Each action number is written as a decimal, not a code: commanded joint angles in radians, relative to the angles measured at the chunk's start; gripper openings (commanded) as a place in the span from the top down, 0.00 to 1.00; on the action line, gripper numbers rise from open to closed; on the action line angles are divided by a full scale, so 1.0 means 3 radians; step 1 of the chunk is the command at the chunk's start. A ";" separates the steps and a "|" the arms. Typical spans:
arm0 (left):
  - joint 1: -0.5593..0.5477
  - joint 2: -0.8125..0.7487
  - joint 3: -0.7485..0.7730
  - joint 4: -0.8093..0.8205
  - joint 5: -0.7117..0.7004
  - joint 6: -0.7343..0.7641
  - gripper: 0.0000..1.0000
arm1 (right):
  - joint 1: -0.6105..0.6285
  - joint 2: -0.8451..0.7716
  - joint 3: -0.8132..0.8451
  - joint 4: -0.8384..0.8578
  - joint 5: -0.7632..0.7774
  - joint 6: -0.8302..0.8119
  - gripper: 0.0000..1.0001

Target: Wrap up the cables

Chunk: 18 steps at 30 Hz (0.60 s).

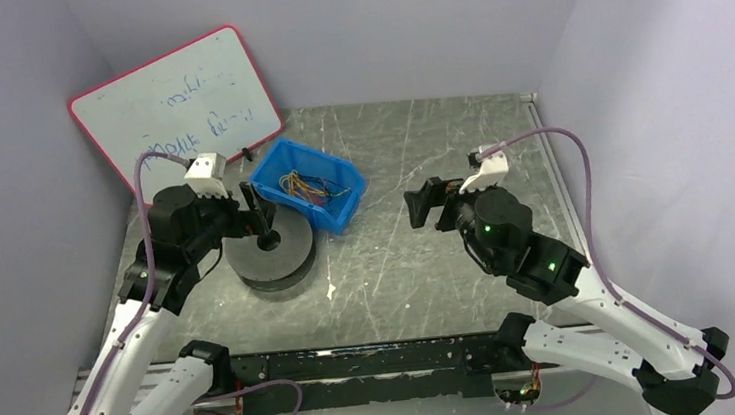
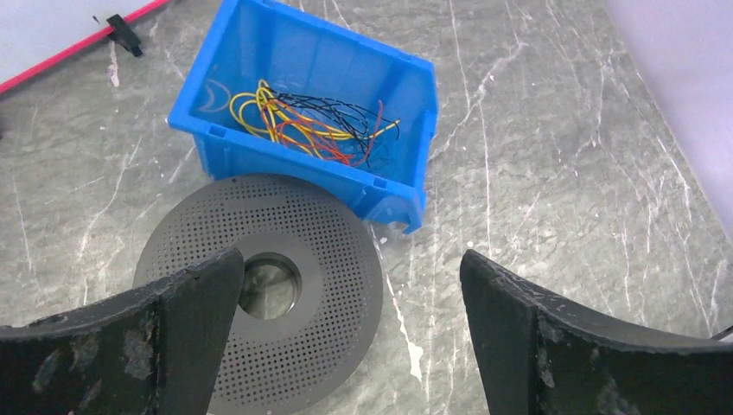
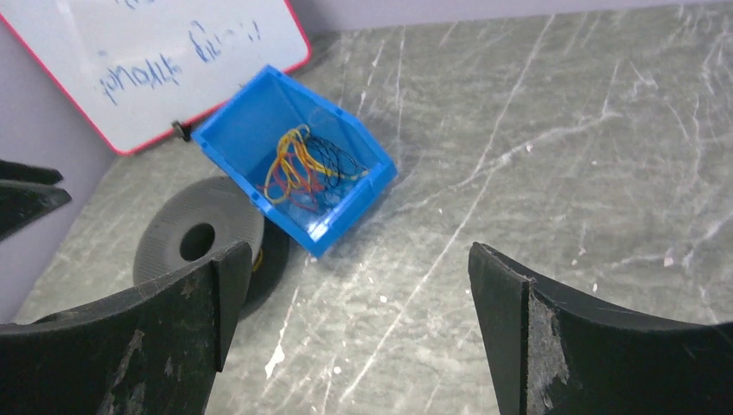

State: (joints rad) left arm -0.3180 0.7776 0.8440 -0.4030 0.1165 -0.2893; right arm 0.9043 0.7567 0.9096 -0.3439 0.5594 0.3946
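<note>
Inspecting the left arm first: rises from the near-left corner, bends at the elbow and reaches inward, with the left gripper [image 2: 350, 285] poised over the dark grey spool [image 2: 259, 303]. Shows both fingers spread wide, released, gripping nothing. Straddles the spool's centre hole in the wrist view. Not touching the perforated top disc.

Turning to the right arm: rises from the near-right corner, folds toward the middle of the table [image 1: 417, 133], and points the right gripper [image 3: 359, 285] leftward at the blue bin [image 3: 346, 207]. Likewise released, fingers well apart, empty, hanging over bare tabletop.

Locating the cables [image 2: 302, 125]: wholly inside the blue bin, lying as one loose tangle of yellow, orange-red and a few black strands. Long axis along the bin's length, running far-left to near-right in the top view. Loops bunched at the end nearer the whiteboard [image 1: 173, 99], free ends trailing toward the opposite wall. Well apart from both grippers.

Finding the bin just beside the spool, on its far-right side.
</note>
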 commanded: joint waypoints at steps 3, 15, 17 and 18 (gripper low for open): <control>-0.0009 0.0053 0.0127 0.0026 -0.0221 -0.0185 0.01 | 0.0007 0.0054 -0.0063 -0.0379 0.0052 0.0071 0.00; -0.0009 0.0352 0.0263 -0.0234 -0.0610 -0.0529 0.01 | 0.0007 0.0137 -0.0215 -0.0156 -0.0076 -0.0157 0.00; -0.0009 0.0455 0.0312 -0.0275 -0.0690 -0.0578 0.01 | 0.0008 0.0166 -0.0219 -0.0148 -0.0148 -0.0181 0.00; -0.0009 0.0512 0.0339 -0.0306 -0.0717 -0.0606 0.01 | 0.0005 0.0169 -0.0220 -0.0142 -0.0189 -0.0189 0.00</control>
State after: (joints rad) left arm -0.3180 0.8917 0.8948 -0.4553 -0.0307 -0.4278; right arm 0.9047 0.8005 0.8410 -0.4088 0.5365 0.3641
